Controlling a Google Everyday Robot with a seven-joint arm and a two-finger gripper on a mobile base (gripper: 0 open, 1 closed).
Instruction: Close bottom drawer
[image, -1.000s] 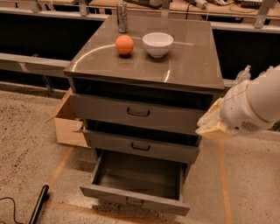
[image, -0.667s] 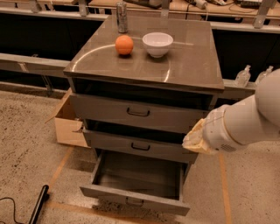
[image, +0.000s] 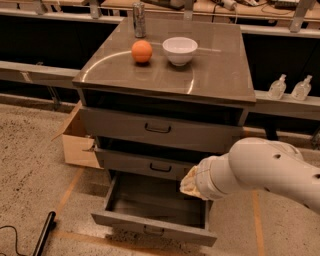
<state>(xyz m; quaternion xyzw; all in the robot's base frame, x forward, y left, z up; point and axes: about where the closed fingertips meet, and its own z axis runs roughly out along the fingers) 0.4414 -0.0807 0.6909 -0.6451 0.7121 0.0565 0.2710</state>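
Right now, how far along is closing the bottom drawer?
Done: nothing yet; the wide grey metal bottom drawer stands pulled far out of the grey cabinet. In hand: the robot's pale pincer hangs above the drawer's right rear corner, not on its front panel. Left: the whole push, until that panel sits back under the middle drawer.

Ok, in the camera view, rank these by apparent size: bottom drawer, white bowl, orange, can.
1. bottom drawer, with the end effector over its right side
2. white bowl
3. orange and can: about alike, can farther back, so unranked
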